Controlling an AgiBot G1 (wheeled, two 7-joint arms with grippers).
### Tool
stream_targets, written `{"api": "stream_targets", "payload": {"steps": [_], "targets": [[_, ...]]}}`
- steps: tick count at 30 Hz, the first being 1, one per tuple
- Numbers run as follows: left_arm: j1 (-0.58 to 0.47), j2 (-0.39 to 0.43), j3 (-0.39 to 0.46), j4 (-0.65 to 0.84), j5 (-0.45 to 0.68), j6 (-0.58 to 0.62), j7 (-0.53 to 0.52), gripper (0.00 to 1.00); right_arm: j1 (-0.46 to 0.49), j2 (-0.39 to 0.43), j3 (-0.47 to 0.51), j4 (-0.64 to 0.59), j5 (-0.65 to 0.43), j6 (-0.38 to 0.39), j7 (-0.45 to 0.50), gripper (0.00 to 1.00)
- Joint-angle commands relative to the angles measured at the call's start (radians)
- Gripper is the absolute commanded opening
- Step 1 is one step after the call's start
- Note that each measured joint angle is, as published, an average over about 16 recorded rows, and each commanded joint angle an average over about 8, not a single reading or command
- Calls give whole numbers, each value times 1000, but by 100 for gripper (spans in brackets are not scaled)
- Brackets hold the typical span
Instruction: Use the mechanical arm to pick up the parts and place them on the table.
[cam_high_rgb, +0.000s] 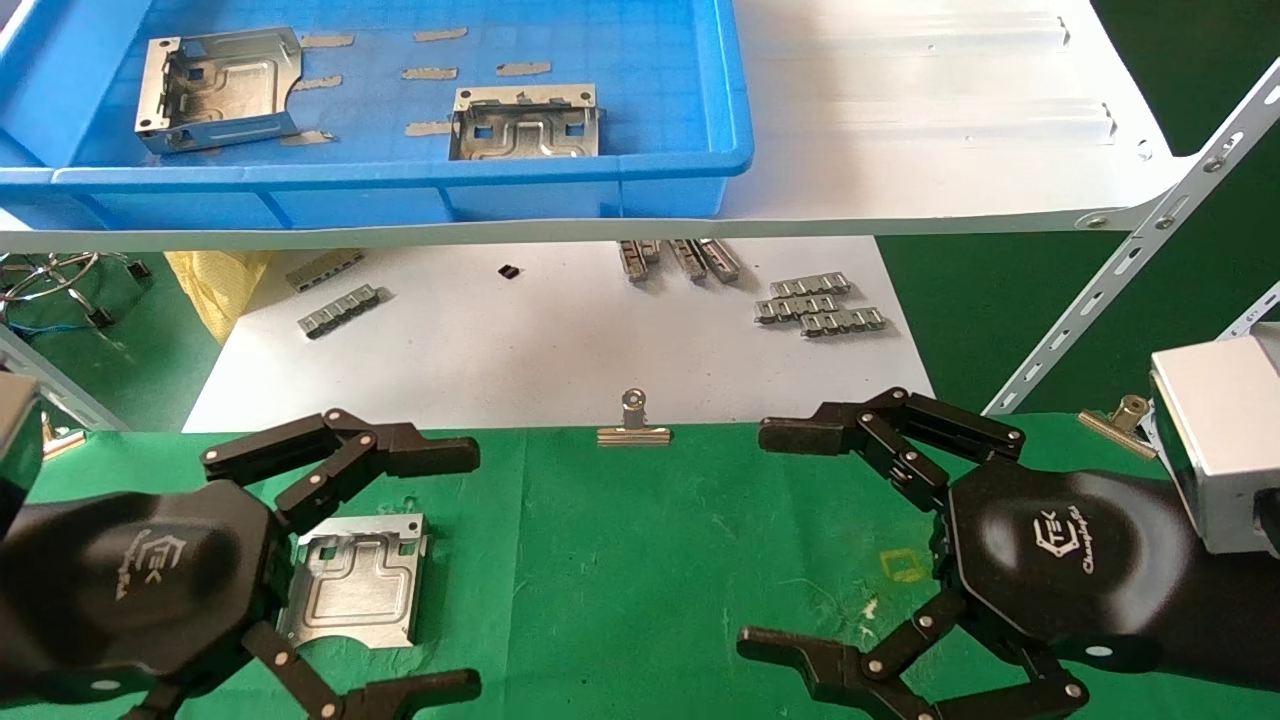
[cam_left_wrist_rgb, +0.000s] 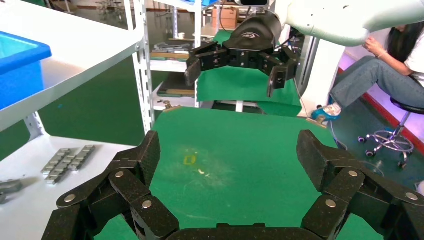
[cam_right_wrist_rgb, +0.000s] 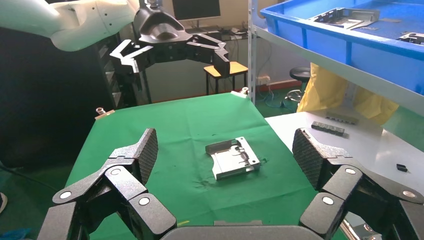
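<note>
One silvery stamped tray (cam_high_rgb: 355, 580) lies flat on the green cloth table (cam_high_rgb: 640, 560), partly under my left gripper; it also shows in the right wrist view (cam_right_wrist_rgb: 233, 158). Two more trays (cam_high_rgb: 218, 88) (cam_high_rgb: 526, 122) rest in the blue bin (cam_high_rgb: 400, 185) on the white shelf. My left gripper (cam_high_rgb: 425, 570) hovers over the table's left side, open and empty (cam_left_wrist_rgb: 227, 150). My right gripper (cam_high_rgb: 775, 540) hovers over the table's right side, open and empty (cam_right_wrist_rgb: 225, 150). Each gripper shows in the other's wrist view (cam_left_wrist_rgb: 240, 65) (cam_right_wrist_rgb: 172, 52).
The white shelf (cam_high_rgb: 930, 110) with its slanted brace (cam_high_rgb: 1130, 260) overhangs a white sheet (cam_high_rgb: 540, 340) holding small ridged metal strips (cam_high_rgb: 818, 303) (cam_high_rgb: 338, 310). Binder clips (cam_high_rgb: 633, 425) (cam_high_rgb: 1118, 418) grip the cloth's far edge. A yellow square outline (cam_high_rgb: 903, 565) marks the cloth.
</note>
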Motion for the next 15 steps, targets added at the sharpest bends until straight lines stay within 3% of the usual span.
{"api": "stream_targets", "payload": {"steps": [1,15], "targets": [[2,-1,-2,-4,-2,-1,-1,100,0,0,0,0,0,0,0,100],[-7,3,7,16,5,0,9,100,0,0,0,0,0,0,0,100]]}}
